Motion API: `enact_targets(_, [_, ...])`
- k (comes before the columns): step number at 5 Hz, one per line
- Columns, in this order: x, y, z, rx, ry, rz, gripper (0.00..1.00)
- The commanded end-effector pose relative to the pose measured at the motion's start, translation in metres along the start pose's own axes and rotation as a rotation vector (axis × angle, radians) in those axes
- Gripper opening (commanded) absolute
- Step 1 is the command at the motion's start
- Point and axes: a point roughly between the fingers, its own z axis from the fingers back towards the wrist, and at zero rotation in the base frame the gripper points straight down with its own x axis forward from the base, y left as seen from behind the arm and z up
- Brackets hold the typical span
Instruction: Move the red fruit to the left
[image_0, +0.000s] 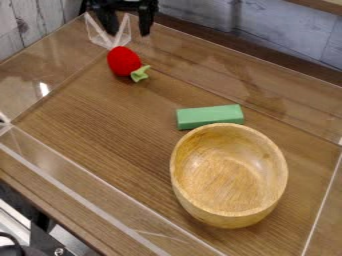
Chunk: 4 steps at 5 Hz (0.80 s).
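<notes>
Looking at the far left part of the table, we see the small red toy fruit with a yellow-green leafy tip (124, 62) lying free on the wood, its leaf pointing toward the flat green rectangular block (211, 116). The black pincer of the robot arm (119, 28) hangs just above and behind the fruit, its fingers spread wide and holding nothing.

We judge that the fruit is already set down on the left side, so the step in hand is the retreat. To do it well, we lift the pincer straight up, keeping the fingers wide, so that no fingertip catches the rounded fruit and makes it roll. Only when the fingers are well clear of the fruit do we move sideways.

The surface is a brown wooden tabletop (107, 125) with visible grain, smooth and a little shiny, so a round toy can roll on it easily. A low transparent wall (60, 175) runs around the work area. The round light wooden bowl (229, 177) stands near the front right, well apart from the fruit. Behind the table we see a pale planked wall (267, 30).
</notes>
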Motion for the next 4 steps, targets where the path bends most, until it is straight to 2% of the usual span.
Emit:
enact_targets(1, [0.006,-0.006,0.027,0.009,-0.068,0.001,1.0])
enact_targets(2, [-0.003,-0.015,0.032,0.014,-0.063,0.003,1.0])
enact_targets(4, [-0.024,-0.031,0.017,0.01,-0.05,-0.04,1.0])
